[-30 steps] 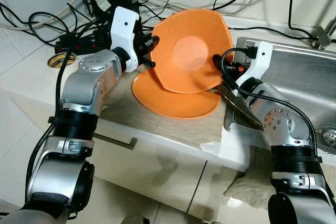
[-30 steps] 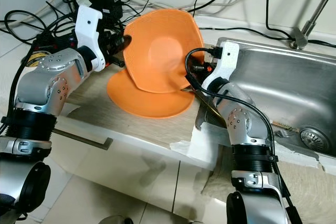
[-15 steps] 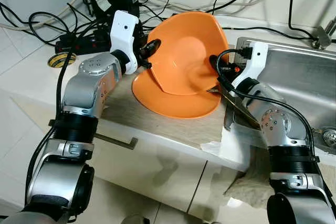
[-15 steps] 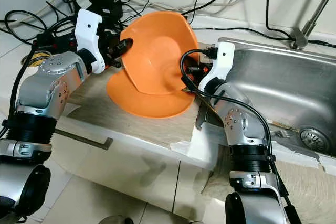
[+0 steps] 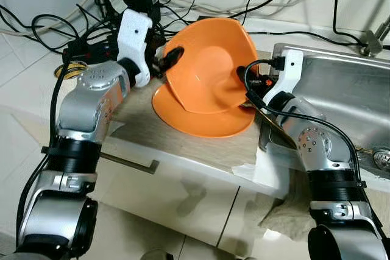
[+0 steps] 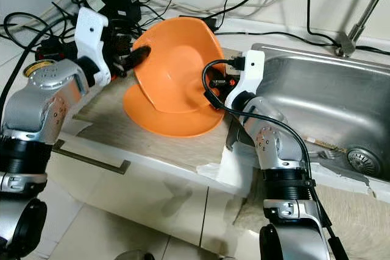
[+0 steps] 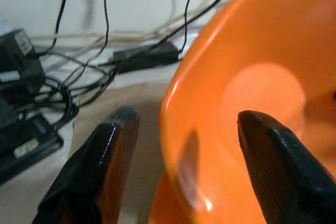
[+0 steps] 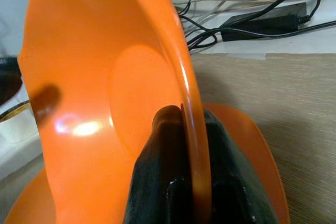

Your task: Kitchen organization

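An orange bowl (image 5: 210, 65) is held tilted on its edge over an orange plate (image 5: 204, 123) that lies on a beige mat on the counter. My right gripper (image 8: 186, 121) is shut on the bowl's right rim (image 5: 244, 80), one finger inside and one outside. At the bowl's left rim, my left gripper (image 5: 167, 59) is open. Its two fingers (image 7: 105, 150) stand wide apart on either side of the rim without pinching it.
A steel sink (image 5: 347, 83) with a faucet (image 5: 375, 41) lies right of the plate. Black cables and a power strip (image 5: 91, 47) crowd the back left, next to a tape roll (image 5: 68, 69). A cloth (image 5: 286, 211) hangs over the counter's front edge.
The bowl has tipped further over and moved a little left, turning more edge-on. My left arm has drawn back to the left and its fingers have spread; the right gripper keeps its hold.
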You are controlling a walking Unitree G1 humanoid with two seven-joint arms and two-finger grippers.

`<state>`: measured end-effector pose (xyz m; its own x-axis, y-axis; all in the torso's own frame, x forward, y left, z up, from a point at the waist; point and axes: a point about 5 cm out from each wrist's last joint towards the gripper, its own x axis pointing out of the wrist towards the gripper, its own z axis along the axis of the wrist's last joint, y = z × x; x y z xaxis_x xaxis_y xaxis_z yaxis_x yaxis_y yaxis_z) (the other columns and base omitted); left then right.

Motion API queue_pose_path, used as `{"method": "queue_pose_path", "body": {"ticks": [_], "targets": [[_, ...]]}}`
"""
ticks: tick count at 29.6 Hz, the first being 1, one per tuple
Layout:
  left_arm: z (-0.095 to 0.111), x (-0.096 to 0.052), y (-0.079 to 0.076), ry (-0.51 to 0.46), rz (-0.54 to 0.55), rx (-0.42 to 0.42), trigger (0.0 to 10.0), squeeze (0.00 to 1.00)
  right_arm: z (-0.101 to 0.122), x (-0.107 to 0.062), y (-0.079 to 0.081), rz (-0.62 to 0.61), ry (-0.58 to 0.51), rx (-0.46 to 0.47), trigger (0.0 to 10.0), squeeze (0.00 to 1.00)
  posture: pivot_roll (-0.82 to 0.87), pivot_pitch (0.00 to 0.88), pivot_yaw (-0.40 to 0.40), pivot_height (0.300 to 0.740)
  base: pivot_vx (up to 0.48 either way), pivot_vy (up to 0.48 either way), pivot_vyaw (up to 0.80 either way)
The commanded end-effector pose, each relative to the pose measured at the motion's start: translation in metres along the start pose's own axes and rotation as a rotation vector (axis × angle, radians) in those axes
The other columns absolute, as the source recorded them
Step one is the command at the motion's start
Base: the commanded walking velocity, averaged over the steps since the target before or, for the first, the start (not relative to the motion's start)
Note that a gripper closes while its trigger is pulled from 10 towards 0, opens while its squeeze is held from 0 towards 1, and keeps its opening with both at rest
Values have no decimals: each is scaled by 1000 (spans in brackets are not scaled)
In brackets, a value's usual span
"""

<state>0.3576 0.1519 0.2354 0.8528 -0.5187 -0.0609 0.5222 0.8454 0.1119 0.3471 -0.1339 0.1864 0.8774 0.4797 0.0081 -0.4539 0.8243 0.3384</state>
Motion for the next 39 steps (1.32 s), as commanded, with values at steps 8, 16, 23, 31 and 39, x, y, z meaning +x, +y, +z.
{"method": "queue_pose_path", "body": {"ticks": [8, 16, 23, 31, 39], "targets": [[-9, -12, 14, -36, 89, -88, 10000, 0, 6, -1, -2, -3, -26, -25, 0, 0, 8, 0, 29, 740, 0, 0, 0], [-11, -27, 16, -136, 189, -174, 10000, 0, 12, 0, -3, -6, -45, -43, 0, 0, 10, 0, 29, 740, 0, 0, 0], [-15, -24, 4, -137, 171, -190, 10000, 0, 22, 6, 5, 40, -83, -34, 0, 0, 15, 0, 24, 740, 0, 0, 0], [-14, -19, -6, -144, 146, -193, 10000, 0, 45, 10, 11, 62, -193, -53, 0, 0, 15, 0, 23, 740, 0, 0, 0], [-15, -14, -9, -138, 130, -197, 10000, 0, 82, -1, -16, -104, -367, -101, 0, 0, -1, 0, 34, 740, 0, 0, 0]]}}
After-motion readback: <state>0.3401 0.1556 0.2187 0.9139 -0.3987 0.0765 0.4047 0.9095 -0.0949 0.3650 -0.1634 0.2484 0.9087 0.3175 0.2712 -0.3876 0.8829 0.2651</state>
